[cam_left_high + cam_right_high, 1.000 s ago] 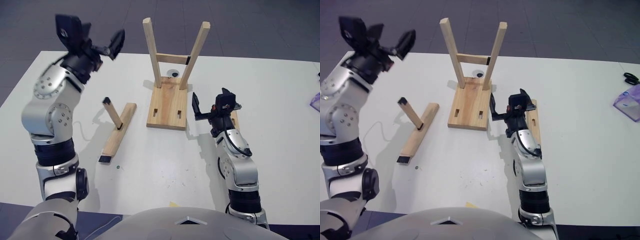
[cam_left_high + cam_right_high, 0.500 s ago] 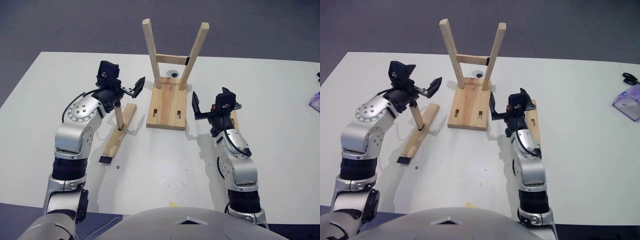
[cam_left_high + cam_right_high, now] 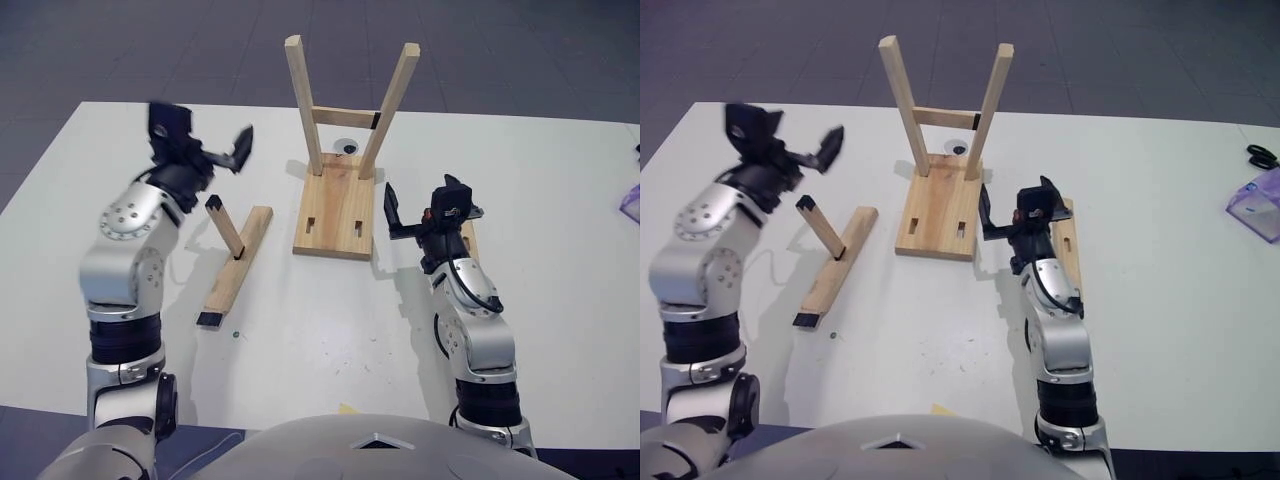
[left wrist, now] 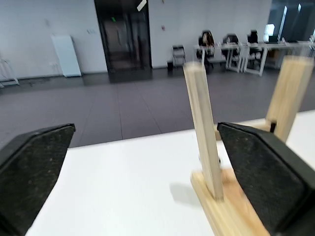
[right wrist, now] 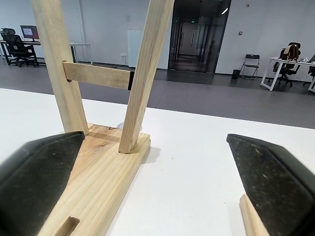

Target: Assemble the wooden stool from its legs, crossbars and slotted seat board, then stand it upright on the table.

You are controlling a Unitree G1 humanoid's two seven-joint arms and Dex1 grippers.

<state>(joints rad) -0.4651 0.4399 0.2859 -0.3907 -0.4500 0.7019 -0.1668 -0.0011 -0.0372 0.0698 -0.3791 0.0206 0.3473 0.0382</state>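
The slotted seat board [image 3: 335, 208] lies flat mid-table with two legs [image 3: 303, 100] standing up from its far end, joined by a crossbar [image 3: 345, 117]. To its left a loose leg [image 3: 238, 262] lies flat, a short crossbar [image 3: 225, 225] sticking up from it. My left gripper [image 3: 205, 140] hovers open above and behind that piece; the left wrist view looks at the near upright leg [image 4: 203, 132]. My right gripper [image 3: 420, 210] stands open just right of the board, facing it [image 5: 98, 172]. Another loose leg [image 3: 468, 240] lies partly hidden beneath the right arm.
A round hole [image 3: 345, 147] in the white table sits behind the board. Scissors [image 3: 1262, 155] and a purple bag [image 3: 1255, 205] lie at the far right edge. A small dark speck [image 3: 234, 335] lies near the loose leg's front end.
My left gripper came down to the upright crossbar on the loose leg, then rose again up and to the left, still open. The right arm and wooden parts have not moved.
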